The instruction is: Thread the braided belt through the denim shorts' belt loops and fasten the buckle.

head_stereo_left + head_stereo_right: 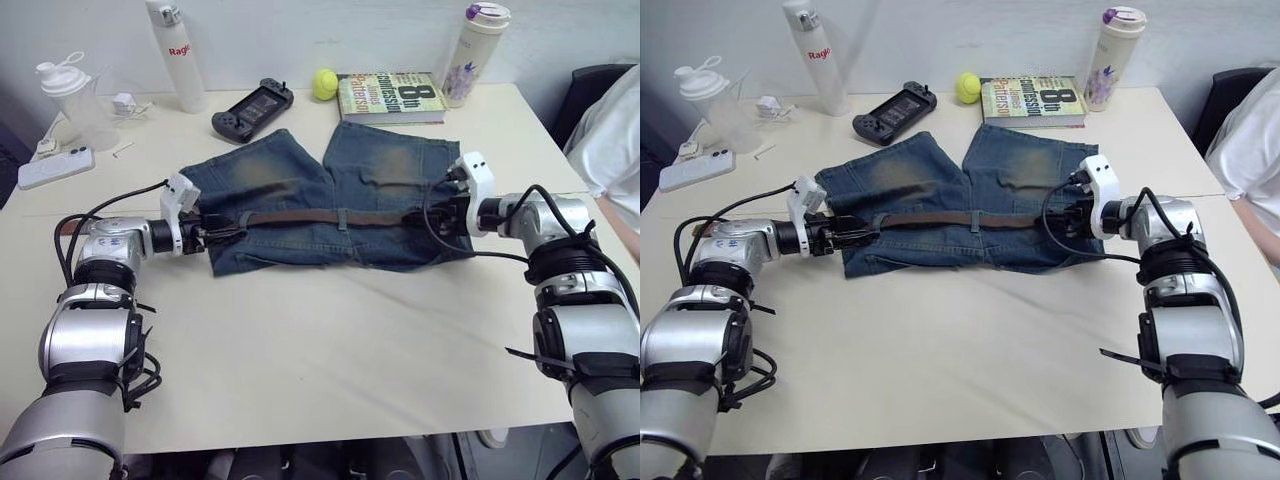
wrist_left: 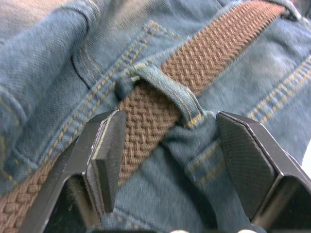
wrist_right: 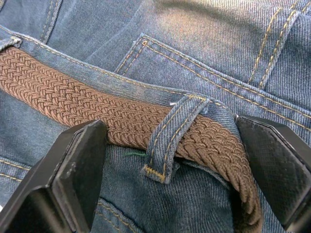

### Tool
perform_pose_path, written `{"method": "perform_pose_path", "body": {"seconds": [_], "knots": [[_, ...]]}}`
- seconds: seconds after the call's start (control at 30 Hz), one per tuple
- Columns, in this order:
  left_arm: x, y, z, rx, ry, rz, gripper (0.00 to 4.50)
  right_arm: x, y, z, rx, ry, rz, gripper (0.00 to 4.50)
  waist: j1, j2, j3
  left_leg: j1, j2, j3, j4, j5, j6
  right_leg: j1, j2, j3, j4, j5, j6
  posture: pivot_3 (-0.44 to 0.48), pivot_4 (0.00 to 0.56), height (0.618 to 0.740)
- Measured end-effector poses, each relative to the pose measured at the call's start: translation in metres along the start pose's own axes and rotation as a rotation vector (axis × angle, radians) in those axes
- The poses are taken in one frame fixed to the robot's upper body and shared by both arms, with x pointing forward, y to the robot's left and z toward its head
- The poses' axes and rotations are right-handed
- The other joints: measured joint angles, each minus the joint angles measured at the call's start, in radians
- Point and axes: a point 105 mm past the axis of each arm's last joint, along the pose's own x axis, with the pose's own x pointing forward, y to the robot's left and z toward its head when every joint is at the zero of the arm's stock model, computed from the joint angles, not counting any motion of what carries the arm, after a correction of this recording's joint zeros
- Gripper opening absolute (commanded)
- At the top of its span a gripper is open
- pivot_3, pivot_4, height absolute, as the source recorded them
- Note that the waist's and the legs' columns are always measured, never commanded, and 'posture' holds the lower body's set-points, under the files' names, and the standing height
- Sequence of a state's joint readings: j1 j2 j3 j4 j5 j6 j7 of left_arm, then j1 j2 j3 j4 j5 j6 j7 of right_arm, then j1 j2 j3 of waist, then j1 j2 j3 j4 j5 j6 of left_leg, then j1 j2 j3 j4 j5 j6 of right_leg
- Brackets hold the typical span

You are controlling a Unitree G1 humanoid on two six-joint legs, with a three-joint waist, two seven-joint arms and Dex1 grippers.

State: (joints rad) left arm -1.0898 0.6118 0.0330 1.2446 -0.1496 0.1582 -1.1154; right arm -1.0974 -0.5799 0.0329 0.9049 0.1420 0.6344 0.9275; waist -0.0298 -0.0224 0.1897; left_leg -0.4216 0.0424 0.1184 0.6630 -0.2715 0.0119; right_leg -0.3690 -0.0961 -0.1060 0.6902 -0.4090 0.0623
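The denim shorts lie flat mid-table, legs pointing away from me. The brown braided belt runs along the waistband under a centre belt loop. My left gripper sits at the waistband's left end, open, its fingers straddling the braided belt where a belt loop crosses it. At the right end of the waistband my right gripper is open, with fingers on either side of the belt and a belt loop. The buckle is hidden.
Along the far edge stand a white bottle, a game controller, a tennis ball, a book and a tumbler. A shaker cup and phone sit at the far left. A person's sleeve shows on the right.
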Motion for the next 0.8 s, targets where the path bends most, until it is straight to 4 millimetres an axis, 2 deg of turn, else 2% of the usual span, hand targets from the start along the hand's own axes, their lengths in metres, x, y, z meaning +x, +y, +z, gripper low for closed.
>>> {"method": "perform_pose_path", "body": {"seconds": [0.27, 0.3, 0.37, 0.4, 0.5, 0.53, 0.6, 0.63, 0.8], "knots": [[0.016, -0.004, -0.003, -0.036, 0.0, 0.012, 3.31, 0.001, -0.009, -0.011, -0.021, 0.013, -0.046, 4.47, 0.003, 0.0, 0.0, 0.0, -0.001, -0.001, 0.001, 0.0, 0.0, 0.001, -0.001, 0.0, 0.001, 0.0, 0.0, 0.0, 0.15, 0.74], [0.017, -0.004, -0.004, -0.021, 0.012, 0.016, 3.31, 0.001, -0.009, -0.012, -0.023, 0.013, -0.048, 4.24, 0.003, 0.0, 0.0, 0.001, -0.002, -0.002, 0.001, 0.0, 0.0, 0.002, -0.001, 0.0, 0.001, 0.0, 0.0, 0.0, 0.15, 0.74], [0.02, -0.004, -0.006, -0.008, 0.022, 0.026, 2.77, 0.001, -0.009, -0.013, -0.023, 0.014, -0.05, 3.7, 0.003, 0.0, 0.0, 0.001, -0.002, -0.003, 0.002, 0.0, 0.0, 0.003, -0.001, 0.0, 0.001, 0.0, 0.0, 0.0, 0.15, 0.74], [0.021, -0.003, -0.006, -0.002, 0.025, 0.036, 2.48, 0.002, -0.009, -0.014, -0.024, 0.014, -0.05, 3.28, 0.004, 0.0, 0.0, 0.001, -0.002, -0.004, 0.002, 0.0, 0.0, 0.004, -0.001, 0.0, 0.001, 0.0, 0.0, 0.0, 0.15, 0.74], [0.023, -0.004, -0.006, -0.007, 0.016, 0.039, 1.17, 0.002, -0.009, -0.017, -0.027, 0.015, -0.044, 1.83, 0.004, 0.0, 0.0, 0.001, -0.003, -0.006, 0.002, 0.0, 0.0, 0.006, -0.001, -0.001, 0.001, 0.0, 0.0, 0.0, 0.15, 0.74], [0.024, -0.004, -0.005, -0.007, 0.015, 0.036, 0.74, 0.002, -0.009, -0.017, -0.028, 0.014, -0.042, 1.48, 0.004, 0.0, 0.0, 0.001, -0.004, -0.007, 0.002, 0.0, 0.0, 0.006, -0.001, -0.001, 0.001, 0.0, 0.0, 0.0, 0.15, 0.74], [0.027, -0.007, -0.005, -0.007, 0.013, 0.025, 0.1, 0.002, -0.008, -0.016, -0.032, 0.012, -0.04, 0.71, 0.004, 0.0, 0.0, 0.002, -0.004, -0.009, 0.003, 0.0, 0.0, 0.008, -0.001, -0.001, 0.0, 0.0, 0.0, 0.0, 0.15, 0.74], [0.028, -0.007, -0.005, -0.005, 0.013, 0.023, 0.08, 0.002, -0.008, -0.016, -0.037, 0.01, -0.038, 0.42, 0.004, 0.0, 0.0, 0.002, -0.004, -0.009, 0.003, 0.0, 0.0, 0.008, -0.001, -0.001, 0.0, 0.0, 0.0, 0.0, 0.15, 0.74], [0.028, -0.008, -0.004, 0.026, 0.016, 0.009, 0.08, 0.002, -0.007, -0.015, -0.043, 0.005, -0.037, 0.41, 0.003, 0.0, 0.0, 0.002, -0.004, -0.009, 0.003, 0.0, 0.0, 0.008, -0.001, -0.002, 0.0, 0.0, 0.0, 0.0, 0.15, 0.74]]}}
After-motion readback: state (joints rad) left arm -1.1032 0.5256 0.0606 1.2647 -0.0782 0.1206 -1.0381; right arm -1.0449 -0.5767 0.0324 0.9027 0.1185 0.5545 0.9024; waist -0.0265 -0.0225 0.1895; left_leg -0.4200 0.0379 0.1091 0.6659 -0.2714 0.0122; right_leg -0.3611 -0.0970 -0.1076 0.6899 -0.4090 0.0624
